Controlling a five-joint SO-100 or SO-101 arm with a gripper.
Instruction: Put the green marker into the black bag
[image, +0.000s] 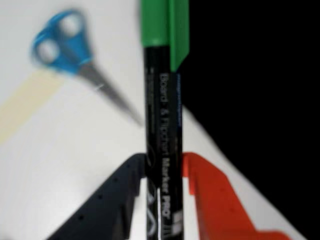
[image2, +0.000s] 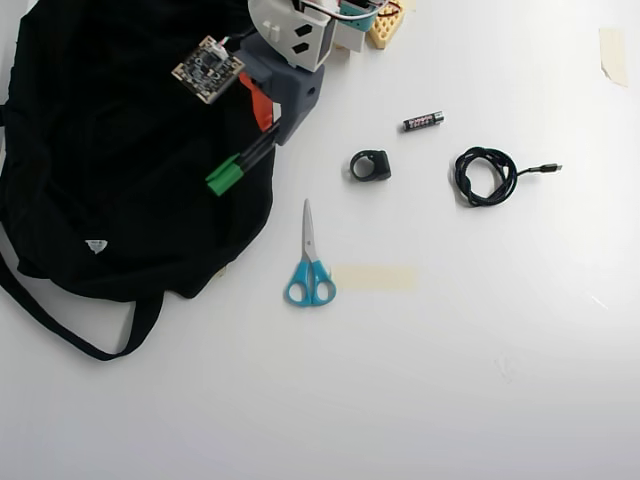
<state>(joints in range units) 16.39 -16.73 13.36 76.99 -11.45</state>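
Note:
The green marker (image: 163, 150) runs up the middle of the wrist view, black barrel with white print, green cap at the top. My gripper (image: 164, 170) is shut on its barrel, a black finger on the left and an orange finger on the right. In the overhead view the green marker (image2: 238, 168) pokes out of the gripper (image2: 266, 132) down and to the left, its cap over the right edge of the black bag (image2: 110, 150). The bag fills the upper left of that view, and shows as the black area on the right of the wrist view.
Blue-handled scissors (image2: 309, 270) lie on the white table beside a strip of beige tape (image2: 373, 277). Further right are a small black ring-shaped part (image2: 369, 165), a black battery (image2: 423, 121) and a coiled black cable (image2: 487, 176). The bag's strap (image2: 80, 330) loops toward the lower left.

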